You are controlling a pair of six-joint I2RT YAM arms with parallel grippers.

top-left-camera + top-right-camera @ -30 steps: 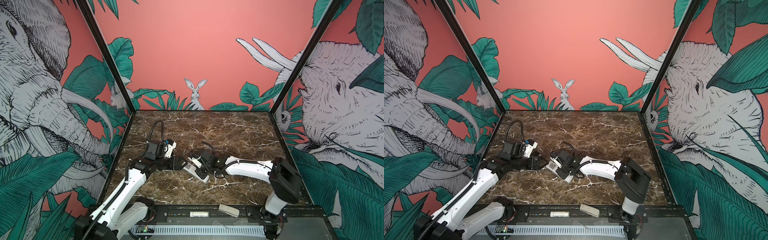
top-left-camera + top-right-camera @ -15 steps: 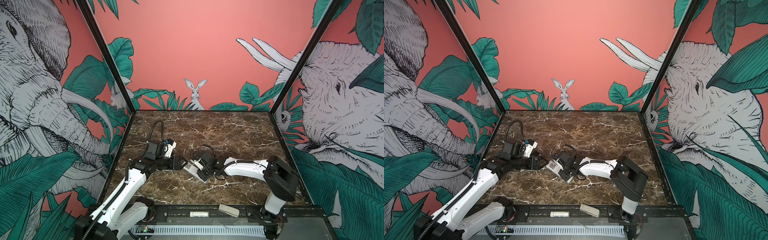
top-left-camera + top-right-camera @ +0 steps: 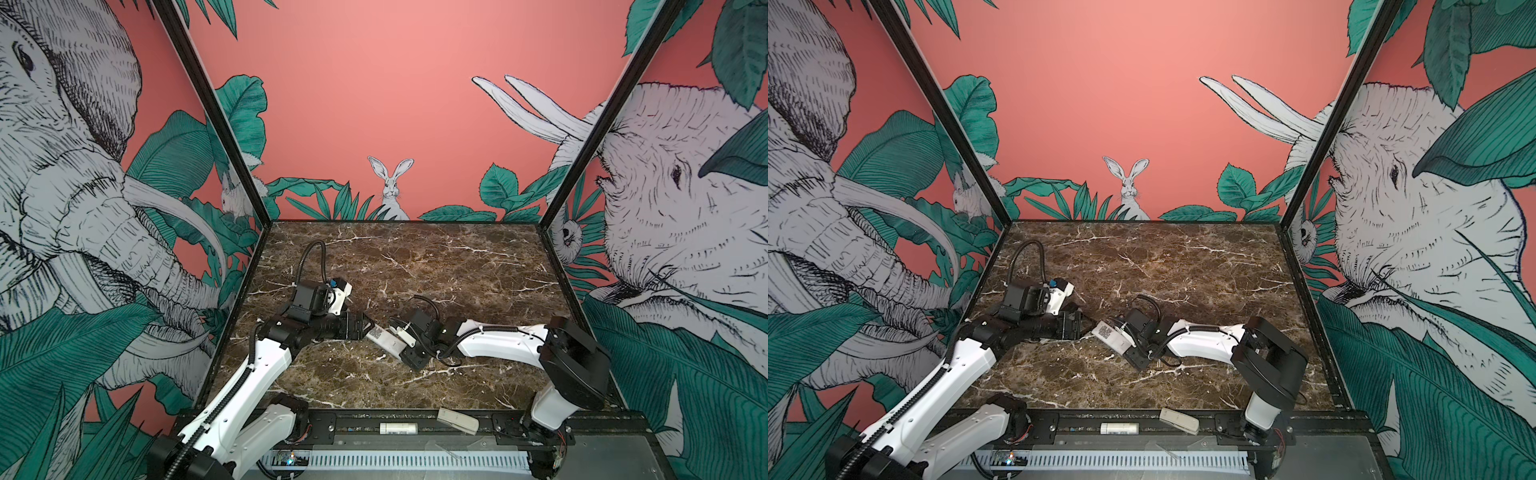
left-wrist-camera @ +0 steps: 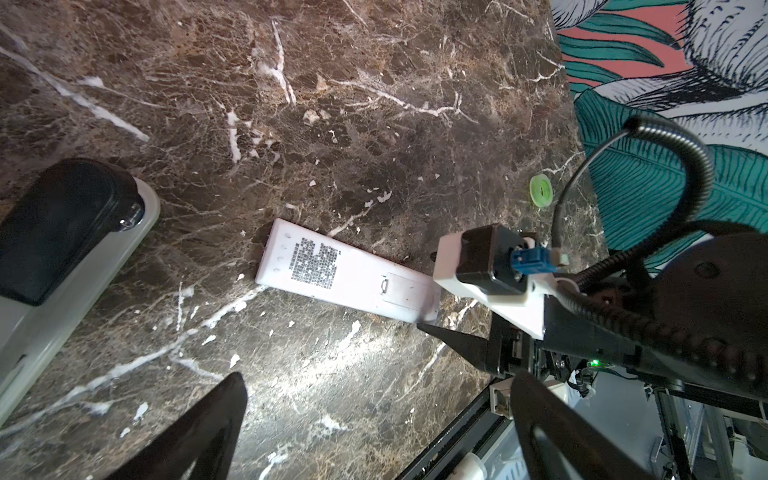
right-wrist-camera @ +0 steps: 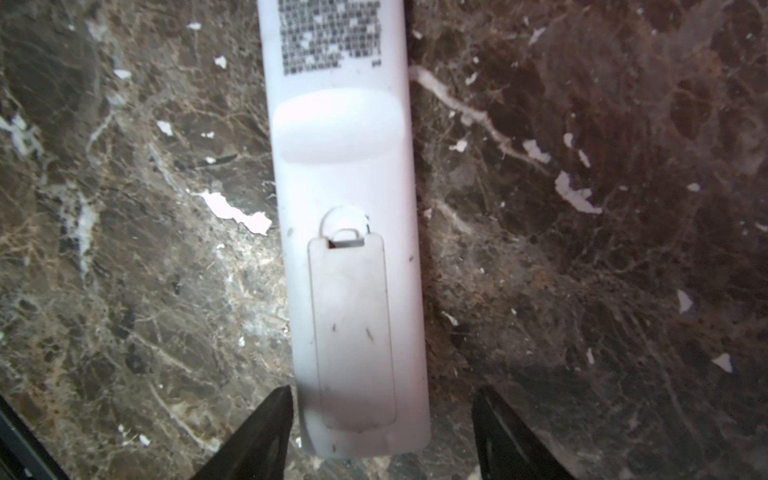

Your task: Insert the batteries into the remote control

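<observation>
Remote control (image 5: 349, 291) is lying back-up, lengthwise between the parted jaws of the right end effector (image 5: 382, 392); left end effector (image 4: 376, 380), spread wide, is facing its opposite end.

The far half of the marble table (image 3: 415, 257) lies bare. Mid-table, the left gripper (image 3: 367, 325) and right gripper (image 3: 404, 345) crowd both ends of the remote control (image 3: 384, 338), leaving only its long sides open.
</observation>
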